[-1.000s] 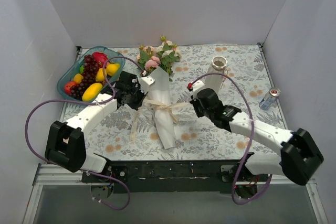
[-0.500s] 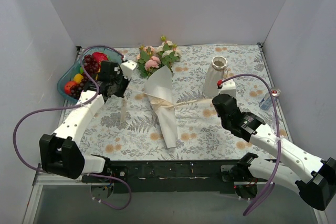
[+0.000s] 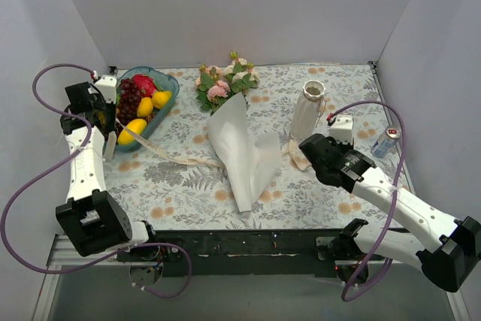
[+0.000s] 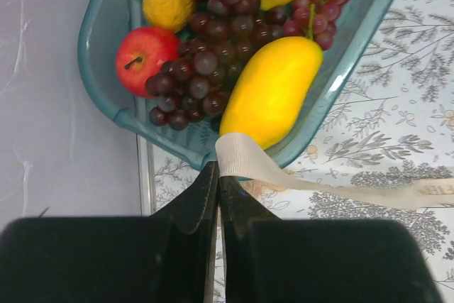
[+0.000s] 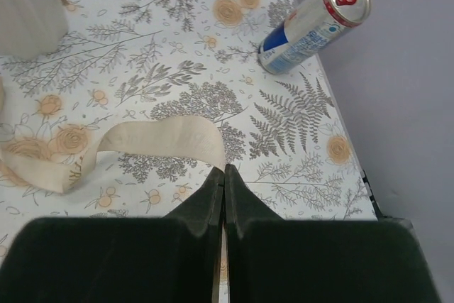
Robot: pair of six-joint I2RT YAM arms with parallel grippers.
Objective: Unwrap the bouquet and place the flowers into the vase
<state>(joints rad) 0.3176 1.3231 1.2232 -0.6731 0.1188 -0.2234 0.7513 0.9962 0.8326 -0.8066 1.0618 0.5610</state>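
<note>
The bouquet lies mid-table: a white paper cone (image 3: pixel 239 148), loosened and spread to the right, with the flowers (image 3: pixel 224 82), pink and cream roses, at its far end. A cream ribbon (image 3: pixel 176 157) trails left from under the paper to my left gripper (image 3: pixel 119 131). That gripper is shut on the ribbon (image 4: pixel 340 188) beside the fruit tray. My right gripper (image 3: pixel 308 146) is shut on the ribbon's other end (image 5: pixel 156 140), just in front of the vase (image 3: pixel 309 109). The vase (image 5: pixel 28 12) stands upright, white and ribbed.
A blue tray (image 3: pixel 168 94) of fruit sits at the far left, its rim (image 4: pixel 99 33) right ahead of the left fingers. A silver drink can (image 3: pixel 386 141) stands near the right table edge, also the can (image 5: pixel 312 23). Grey walls close in on three sides.
Both arms pulled apart with the ribbon: left swung out to the fruit tray, right went rightwards past the vase. The ribbon came off the cone and the paper fell open.
</note>
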